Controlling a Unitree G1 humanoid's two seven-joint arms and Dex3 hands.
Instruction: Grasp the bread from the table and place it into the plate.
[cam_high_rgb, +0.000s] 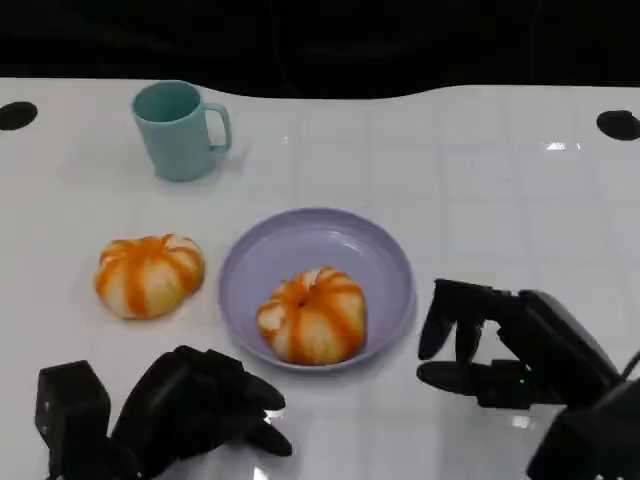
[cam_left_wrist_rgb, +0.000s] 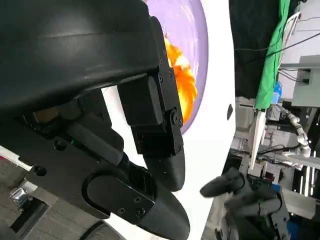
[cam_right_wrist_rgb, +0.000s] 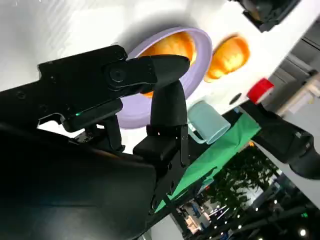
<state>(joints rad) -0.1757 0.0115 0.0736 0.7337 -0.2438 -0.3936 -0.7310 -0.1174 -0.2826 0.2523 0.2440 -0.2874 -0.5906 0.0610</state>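
We observe a white worktop (cam_high_rgb: 480, 180) carrying a lilac plate (cam_high_rgb: 380, 262) near its centre. One bread (cam_high_rgb: 313, 314), a round bun with orange stripes, lies inside the plate, toward the near rim. A second bread (cam_high_rgb: 149, 274) of the same kind rests directly on the worktop, just beside the plate on the robot's left and apart from its rim. A teal mug (cam_high_rgb: 178, 130) stands upright farther back on the left, its handle turned toward the right, well apart from both breads.

We locate the left robot hand (cam_high_rgb: 205, 405) at the near edge of the worktop, below the second bread and not touching it. Its fingers (cam_high_rgb: 262, 393) reach toward the right, slightly apart, with nothing in them. In the left wrist view, the same left robot hand (cam_left_wrist_rgb: 150, 150) shows its fingers slightly apart, with the plate (cam_left_wrist_rgb: 197, 45) and the bread in it (cam_left_wrist_rgb: 182, 82) beyond.

We locate the right robot hand (cam_high_rgb: 470, 345) just beside the plate on the robot's right, apart from its rim. Its fingers (cam_high_rgb: 452, 315) are nearly closed and point toward the plate, and it holds nothing. The right wrist view shows the right robot hand (cam_right_wrist_rgb: 150, 95) with fingers nearly closed, and past it the plate (cam_right_wrist_rgb: 200, 55), both breads and the mug (cam_right_wrist_rgb: 209, 121).
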